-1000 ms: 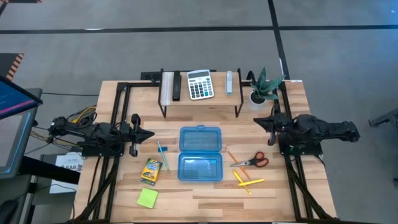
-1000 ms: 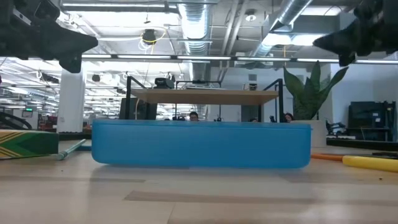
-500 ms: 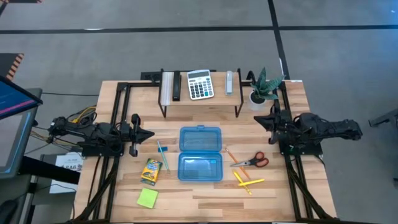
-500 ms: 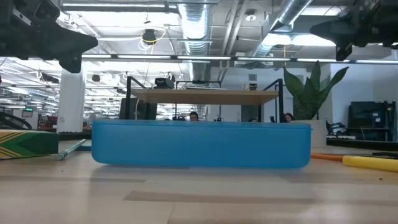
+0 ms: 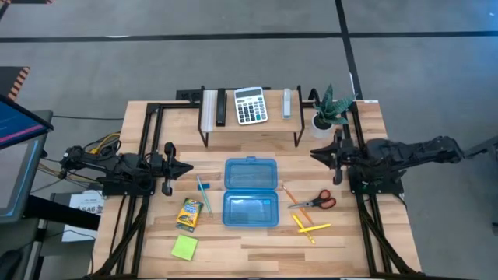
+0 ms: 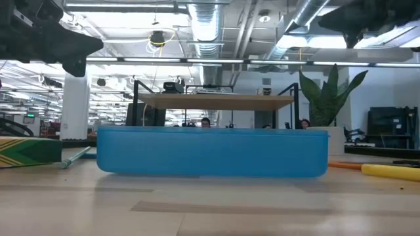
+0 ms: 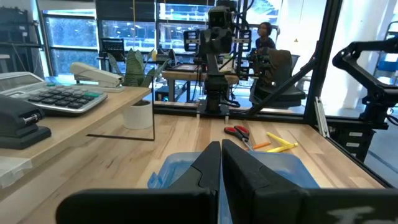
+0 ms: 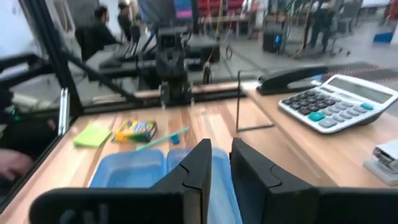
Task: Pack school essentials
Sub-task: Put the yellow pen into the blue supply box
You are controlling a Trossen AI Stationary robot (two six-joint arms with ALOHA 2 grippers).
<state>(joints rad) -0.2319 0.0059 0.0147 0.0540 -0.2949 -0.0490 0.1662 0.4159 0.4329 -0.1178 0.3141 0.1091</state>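
Observation:
The red-handled scissors [image 5: 317, 202] lie flat right of the open blue case [image 5: 250, 192]. The yellow markers [image 5: 307, 225] lie nearer the near edge, and an orange pencil [image 5: 287, 192] lies beside the case. Left of the case lie the teal pen [image 5: 203, 193], the crayon box [image 5: 188, 212] and the lime sticky-note pad [image 5: 184, 247]. My left gripper [image 5: 187, 167] hovers shut at the table's left side, pointing at the case [image 7: 186, 174]. My right gripper [image 5: 315, 153] hovers right of the case's far end, its fingers [image 8: 202, 155] a narrow gap apart. Neither touches anything.
A raised shelf [image 5: 249, 124] at the far edge carries the calculator [image 5: 250, 105], a black stapler and a grey stapler [image 5: 286, 103]. A potted plant [image 5: 327, 113] stands at the far right, close to my right arm. Bare wood lies along the near edge.
My right gripper has risen and reached toward the table's left, toward the blue case's far end. My left arm and all the objects have stayed where they were.

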